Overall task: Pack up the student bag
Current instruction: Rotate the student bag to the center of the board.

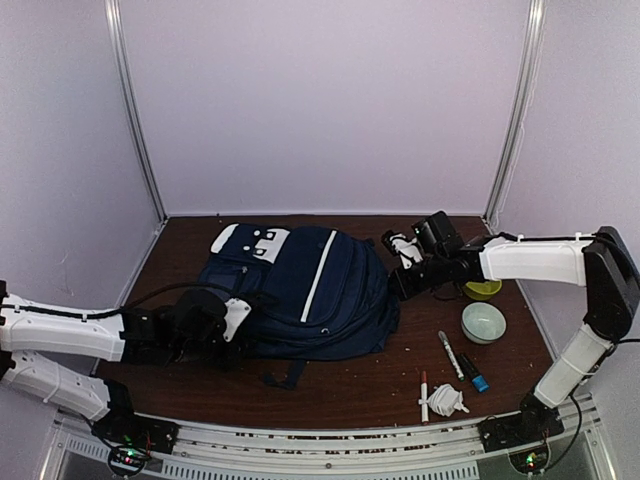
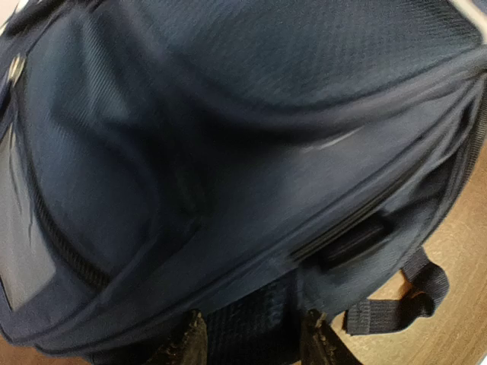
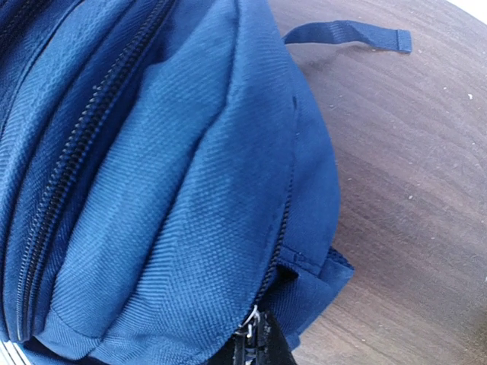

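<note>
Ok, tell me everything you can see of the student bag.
The student bag is a large navy backpack of woven fabric, with a thin white stripe, white buckle patches on its flap, dark zippers and loose straps. It lies flat on the brown table. The left pincer has the bag's fabric between its fingers, and the right pincer sits at a zipper pull on the opposite side.

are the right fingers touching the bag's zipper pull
Touching. The right wrist view shows the fingers pinching the student bag's metal zipper pull.
</note>
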Available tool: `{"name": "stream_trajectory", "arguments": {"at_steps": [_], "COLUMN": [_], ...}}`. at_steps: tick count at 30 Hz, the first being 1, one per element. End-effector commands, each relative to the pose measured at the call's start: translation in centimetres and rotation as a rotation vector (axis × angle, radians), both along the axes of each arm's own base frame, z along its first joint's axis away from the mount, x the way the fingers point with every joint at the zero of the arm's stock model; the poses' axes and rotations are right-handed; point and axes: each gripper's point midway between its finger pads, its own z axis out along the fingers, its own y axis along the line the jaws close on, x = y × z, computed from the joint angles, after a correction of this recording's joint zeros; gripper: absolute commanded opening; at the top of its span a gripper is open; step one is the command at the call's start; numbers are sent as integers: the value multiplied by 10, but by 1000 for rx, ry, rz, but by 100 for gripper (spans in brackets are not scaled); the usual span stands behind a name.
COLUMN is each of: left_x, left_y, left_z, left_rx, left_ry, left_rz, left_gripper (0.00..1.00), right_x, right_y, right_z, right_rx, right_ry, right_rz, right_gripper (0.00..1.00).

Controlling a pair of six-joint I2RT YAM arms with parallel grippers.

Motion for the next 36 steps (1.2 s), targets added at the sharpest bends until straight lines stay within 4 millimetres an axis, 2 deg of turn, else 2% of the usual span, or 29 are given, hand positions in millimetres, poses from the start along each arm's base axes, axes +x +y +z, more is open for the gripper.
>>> {"name": "stream_trajectory", "arguments": {"at_steps": [1, 6, 10, 12, 16, 19, 21, 23, 25, 27, 29, 31, 33, 36], "left_x": [9, 27, 51, 69, 106, 123, 123, 112, 90, 57, 21, -16, -44, -67], "left_y": [23, 56, 86, 103, 120, 112, 96, 79, 61, 36, 8, -23, -44, -63], "left_z": [-5, -23, -24, -14, 18, 52, 78, 106, 131, 144, 148, 133, 103, 70], "left_rx": [-55, -24, -40, -68, -156, -187, -224, -251, -239, -219, -230, -225, -145, -6], "left_ry": [25, 55, 49, 16, -32, -92, -137, -224, -348, -451, -492, -452, -363, -279], "left_rz": [171, 331, 463, 528, 596, 544, 446, 346, 239, 102, -67, -254, -398, -502], "left_gripper": [45, 48, 48, 49, 50, 51, 50, 48, 47, 45, 41, 38, 38, 42], "right_x": [-10, -24, -50, -70, -123, -156, -161, -160, -157, -156, -156, -155, -154, -149], "right_y": [13, 30, 54, 73, 129, 168, 183, 190, 192, 193, 192, 191, 190, 189], "right_z": [-9, -13, -16, -13, 7, 22, 30, 33, 31, 25, 20, 16, 15, 15], "right_rx": [23, 53, 52, 85, 191, 251, 321, 364, 366, 357, 351, 344, 344, 352], "right_ry": [31, 52, 74, 88, 94, 121, 158, 175, 182, 198, 212, 222, 229, 240], "right_rz": [29, 75, 160, 222, 386, 501, 517, 508, 501, 496, 491, 486, 485, 467], "right_gripper": [0, 0, 0, 0, 0, 0, 0, 0, 0, 0, 0, 0, 0, 0]}}
